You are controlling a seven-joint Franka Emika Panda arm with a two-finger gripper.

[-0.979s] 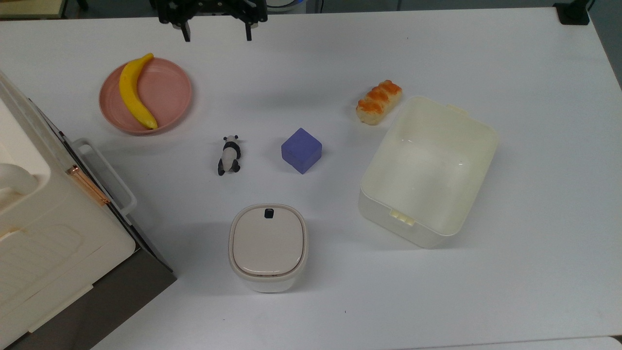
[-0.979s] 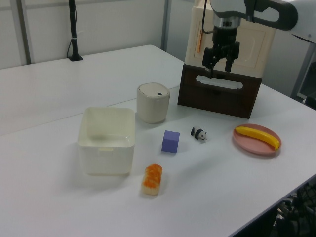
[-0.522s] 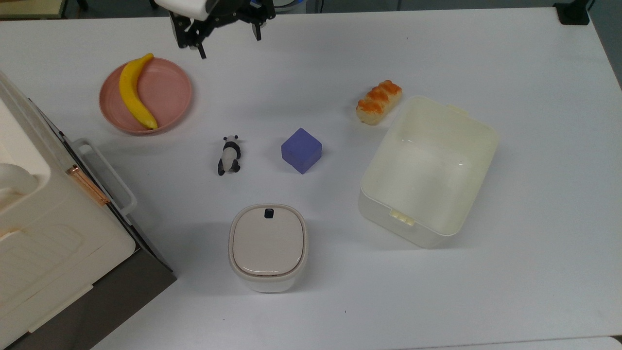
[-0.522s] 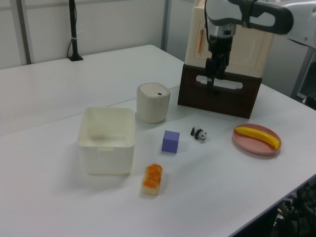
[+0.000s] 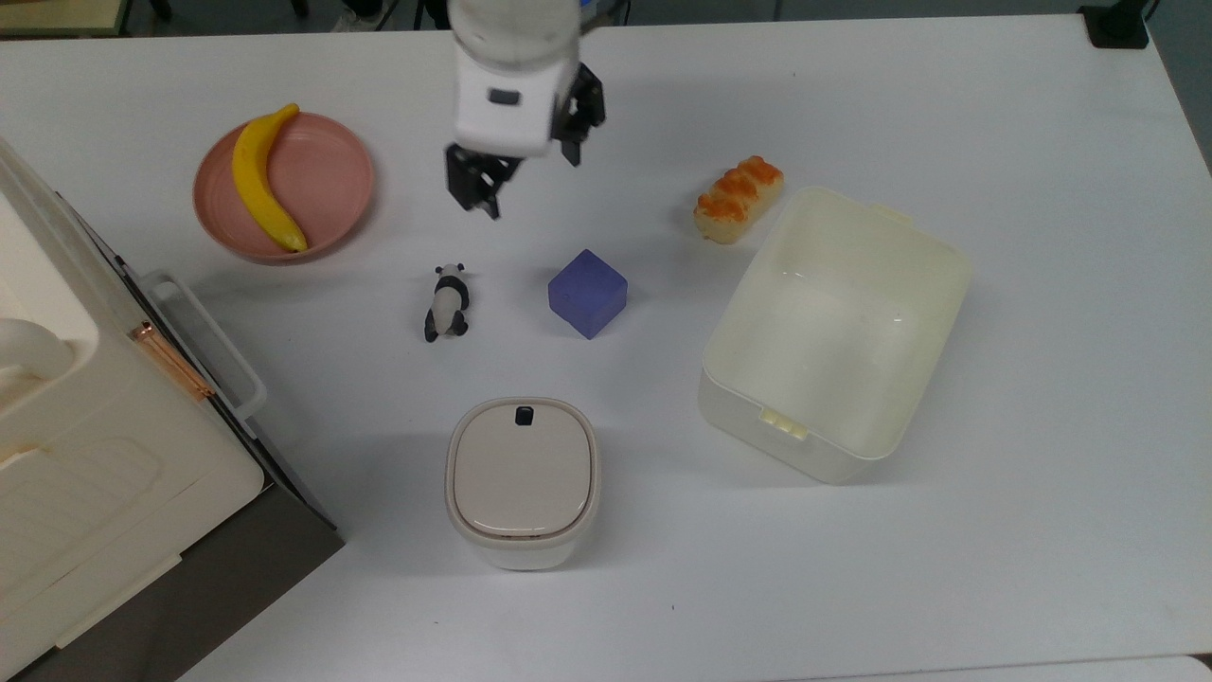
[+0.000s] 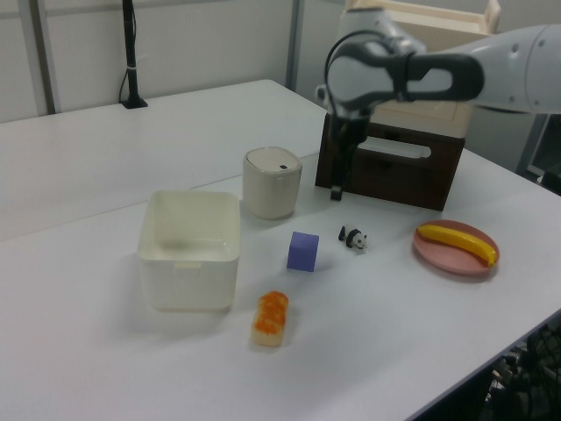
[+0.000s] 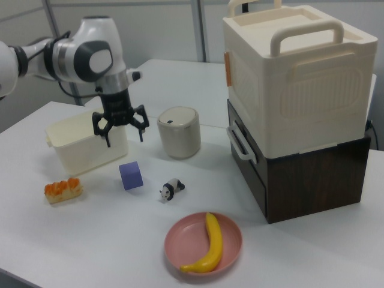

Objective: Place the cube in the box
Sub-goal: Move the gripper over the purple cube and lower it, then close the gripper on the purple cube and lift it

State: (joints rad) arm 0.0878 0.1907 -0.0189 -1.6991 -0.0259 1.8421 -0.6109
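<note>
I can't read any words or brand names on anything here; the nearest to a mark is a small black button on the lid of the little bin (image 5: 523, 478), low in the middle of the top view. The cube (image 5: 587, 293) is a plain blue-purple block with dull, flat faces and sharp edges, and it sits on the white table (image 5: 947, 114) near the middle of the top view (a bit bigger than the tiny panda toy (image 5: 446, 301) to its left there). Nothing is touching the cube. The box (image 5: 933, 248) is a big cream-white tub with round corners and small tabs on its rim, open at the top, and it stands well to the right of the cube in the top view. A piece of orange-topped bread (image 5: 738, 198) lies just beside the box's upper left corner. The gripper (image 5: 525, 180) hangs in the air in the upper middle of the top view, above the table and up and left of the cube, with its two black fingers spread apart and holding nothing. In the right view the gripper (image 7: 124, 134) hangs above the cube (image 7: 131, 176), in front of the box (image 7: 66, 137). A banana (image 5: 261, 178) lies on a pink plate (image 5: 331, 170) at the upper left of the top view.
</note>
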